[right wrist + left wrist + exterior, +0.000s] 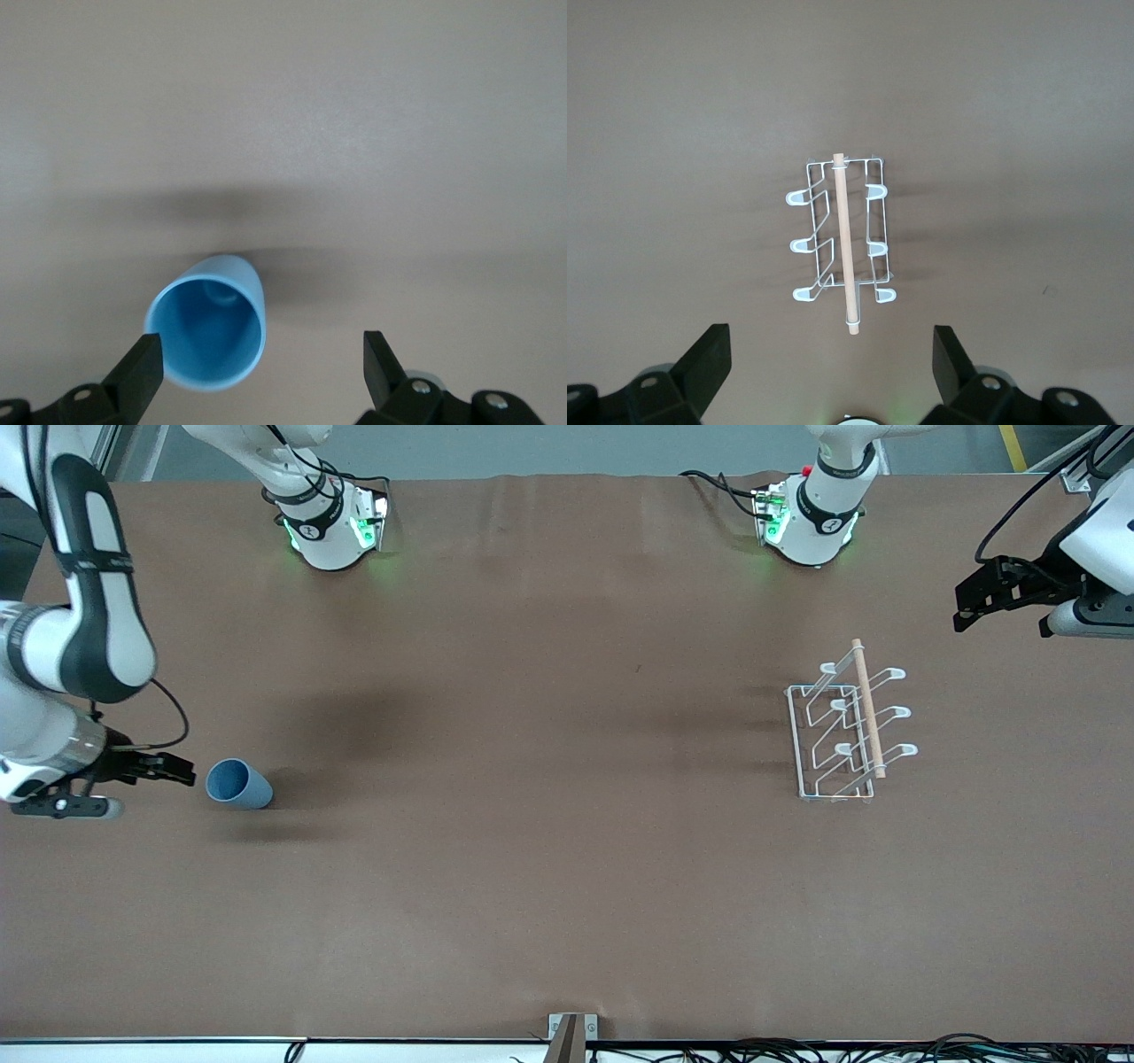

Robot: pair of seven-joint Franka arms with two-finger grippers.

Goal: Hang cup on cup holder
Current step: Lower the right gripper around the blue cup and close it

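The light-blue cup (237,784) stands upright on the table toward the right arm's end, its open mouth facing up. My right gripper (182,769) is open and empty, up in the air above the cup. In the right wrist view the cup (208,332) stands just ahead of the right gripper (261,365), closer to one finger. The white wire cup holder (849,726) with a wooden rod stands toward the left arm's end. My left gripper (959,608) is open and empty, up in the air away from the holder. The left wrist view shows the holder (842,235) ahead of the left gripper (831,361).
The brown table (549,797) is bare between the cup and the holder. The two arm bases (332,522) stand along the table's edge farthest from the front camera. Cables run along the nearest edge.
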